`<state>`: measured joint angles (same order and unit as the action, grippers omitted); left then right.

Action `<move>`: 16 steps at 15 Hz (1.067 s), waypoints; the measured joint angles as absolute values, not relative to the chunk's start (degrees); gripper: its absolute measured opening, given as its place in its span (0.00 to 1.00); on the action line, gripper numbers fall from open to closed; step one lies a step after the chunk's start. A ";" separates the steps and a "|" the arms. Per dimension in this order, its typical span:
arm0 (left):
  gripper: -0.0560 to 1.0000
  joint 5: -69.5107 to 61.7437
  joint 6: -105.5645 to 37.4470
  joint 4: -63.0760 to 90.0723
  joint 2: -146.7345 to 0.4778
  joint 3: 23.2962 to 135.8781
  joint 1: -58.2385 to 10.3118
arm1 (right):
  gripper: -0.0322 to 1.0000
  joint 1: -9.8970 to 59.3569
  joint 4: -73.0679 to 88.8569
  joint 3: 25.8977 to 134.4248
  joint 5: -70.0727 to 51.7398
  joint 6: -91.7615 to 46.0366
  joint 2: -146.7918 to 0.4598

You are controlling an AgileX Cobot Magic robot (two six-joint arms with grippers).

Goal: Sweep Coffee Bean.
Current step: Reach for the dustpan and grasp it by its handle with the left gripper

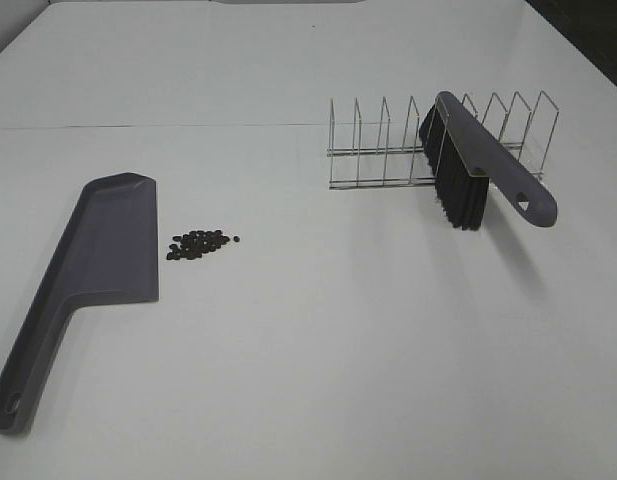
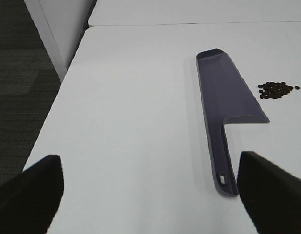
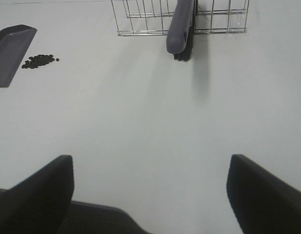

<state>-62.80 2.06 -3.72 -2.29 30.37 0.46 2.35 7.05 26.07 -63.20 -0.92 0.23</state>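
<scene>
Dustpan (image 1: pixel 103 250) handle nearest; coffee bean (image 1: pixel 201 244) pile at its 3 o'clock, unswept.
Left hand (image 2: pixel 150 168) and right hand (image 3: pixel 150 163) gape wide, empty; brush (image 1: pixel 478 165) leans in rack (image 1: pixel 373 150) at 2 o'clock, dustpan likely the next pickup.

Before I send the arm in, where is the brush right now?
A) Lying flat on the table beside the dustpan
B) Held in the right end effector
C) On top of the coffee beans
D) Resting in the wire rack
D: the brush rests in the wire rack with its bristles down, well away from the dustpan and the coffee beans.
</scene>
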 joint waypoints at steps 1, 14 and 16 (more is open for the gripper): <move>0.89 -62.80 2.06 -3.72 -4.07 30.37 0.46 | 0.80 2.35 7.05 26.07 -63.20 -0.92 0.23; 0.89 -62.57 3.95 -3.72 -36.96 30.42 0.46 | 0.80 2.35 7.05 26.07 -63.20 -0.92 0.23; 0.89 -60.79 3.95 -2.12 -45.78 31.86 0.46 | 0.80 2.35 7.05 26.07 -63.20 -0.92 0.23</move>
<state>-60.79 3.95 -2.12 -45.78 31.86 0.46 2.35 7.05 26.07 -63.20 -0.92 0.23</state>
